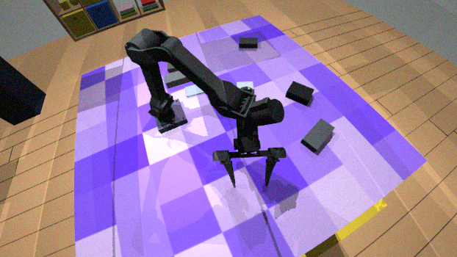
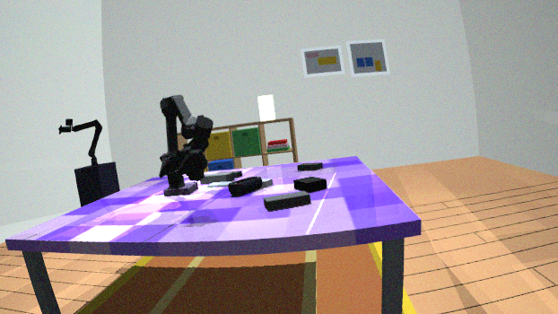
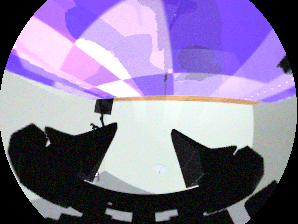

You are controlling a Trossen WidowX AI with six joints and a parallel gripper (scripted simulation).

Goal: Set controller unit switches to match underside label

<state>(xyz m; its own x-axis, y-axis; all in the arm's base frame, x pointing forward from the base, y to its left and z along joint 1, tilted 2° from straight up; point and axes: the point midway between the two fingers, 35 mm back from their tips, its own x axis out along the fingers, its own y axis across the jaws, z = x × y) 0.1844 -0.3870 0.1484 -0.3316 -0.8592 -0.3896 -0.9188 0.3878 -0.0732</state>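
Note:
The dark controller unit (image 1: pixel 245 102) (image 2: pixel 245 186) appears to be the long black thing with a ridged top, lying on the purple checkered bench (image 1: pixel 139 191) (image 2: pixel 215 235). My forearm and wrist partly cover it in the top view. Its switch positions are too small and dark to read, and no label is visible. My gripper (image 1: pixel 250 186) (image 3: pixel 144 129) is open and empty, raised above the bench on the near side of the unit. The wrist view shows the fingers spread against the wall, with nothing between them.
A grey box (image 1: pixel 317 136) (image 2: pixel 287 201) and a black block (image 1: pixel 300 92) (image 2: pixel 310 184) lie right of the unit. Another black block (image 1: pixel 248 43) (image 2: pixel 309 167) is farther back. A grey module (image 1: pixel 176 80) and a pale plate (image 1: pixel 194 90) lie behind my base.

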